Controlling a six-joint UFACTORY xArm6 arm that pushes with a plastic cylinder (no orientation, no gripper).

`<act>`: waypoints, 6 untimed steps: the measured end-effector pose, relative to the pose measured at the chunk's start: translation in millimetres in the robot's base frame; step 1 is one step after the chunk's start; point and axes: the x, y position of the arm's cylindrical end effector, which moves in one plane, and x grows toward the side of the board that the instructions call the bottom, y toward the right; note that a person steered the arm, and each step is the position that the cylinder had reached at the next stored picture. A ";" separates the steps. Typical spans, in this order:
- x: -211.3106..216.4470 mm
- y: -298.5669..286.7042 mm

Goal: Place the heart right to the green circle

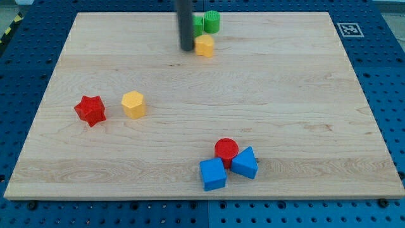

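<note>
The yellow heart (pixel 204 45) lies near the view's top centre of the wooden board (pixel 285 95). The green circle (pixel 212 22) sits just above it and slightly to the right. A second green block (pixel 198 26), partly hidden by the rod, touches the green circle's left side; its shape cannot be made out. My tip (pixel 187 49) is right beside the heart's left side, seemingly touching it, and below the hidden green block.
A red star (pixel 90 110) and a yellow hexagon (pixel 133 104) lie at the left middle. A red circle (pixel 226 149), a blue cube (pixel 212 174) and another blue block (pixel 245 163) cluster at the bottom centre. Blue pegboard surrounds the board.
</note>
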 end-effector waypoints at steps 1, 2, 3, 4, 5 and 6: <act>0.9 58.8; 24.4 48.6; 49.1 55.8; 36.6 79.4; 2.7 80.4; 7.3 81.9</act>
